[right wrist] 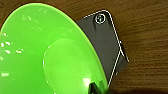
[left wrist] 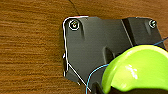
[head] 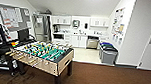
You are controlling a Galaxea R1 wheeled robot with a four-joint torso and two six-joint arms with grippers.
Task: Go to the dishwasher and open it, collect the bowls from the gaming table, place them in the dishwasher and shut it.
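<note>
Standing back on the brown carpet, we see the dishwasher (head: 92, 42) at upper centre under the far bench, the gaming table (head: 44, 54) lower left. Each wrist view shows a green bowl (left wrist: 136, 71) (right wrist: 42, 55), apparently carried; either pincer's state we cannot tell.

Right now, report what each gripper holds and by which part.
Each wrist view shows a bright green bowl: left bowl, right bowl, each apparently gripped at its rim. The fingers themselves are hard to make out.
</note>
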